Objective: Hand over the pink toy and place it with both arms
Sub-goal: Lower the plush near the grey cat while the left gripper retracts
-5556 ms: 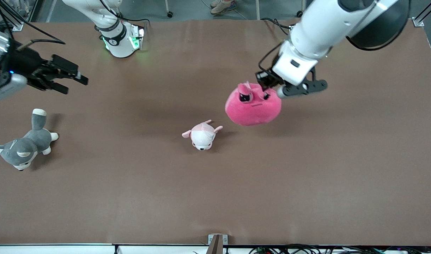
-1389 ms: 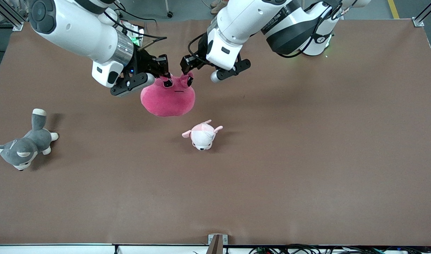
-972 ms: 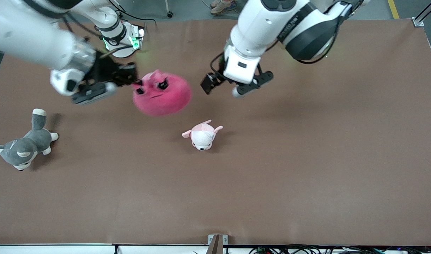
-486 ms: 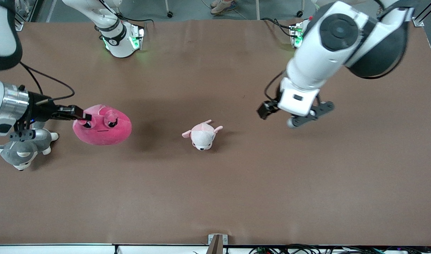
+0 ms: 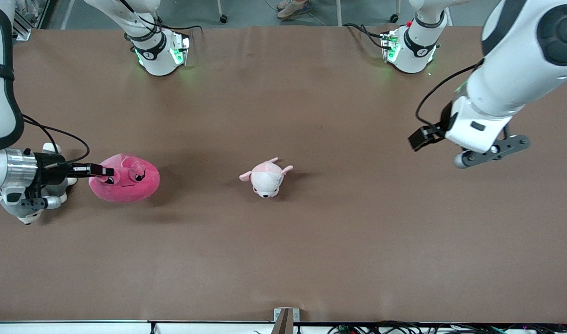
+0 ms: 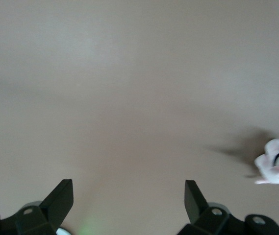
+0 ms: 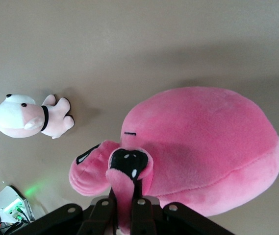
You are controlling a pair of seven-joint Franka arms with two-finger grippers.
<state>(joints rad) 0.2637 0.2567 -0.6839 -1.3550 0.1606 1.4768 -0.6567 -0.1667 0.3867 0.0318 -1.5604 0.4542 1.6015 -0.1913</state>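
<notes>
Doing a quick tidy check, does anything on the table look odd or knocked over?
Nothing spilled or damaged. The pink toy hangs above the table with one ear pinched in the right pincer, close beside the grey plush.

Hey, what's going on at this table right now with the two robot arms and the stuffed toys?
The right gripper is shut on an ear of the pink toy, low at the right arm's end of the table, beside the gray plush dog. The toy does not yet rest on the table. The left gripper is open and empty, over the left arm's end. A small pale-pink plush lies mid-table.
</notes>
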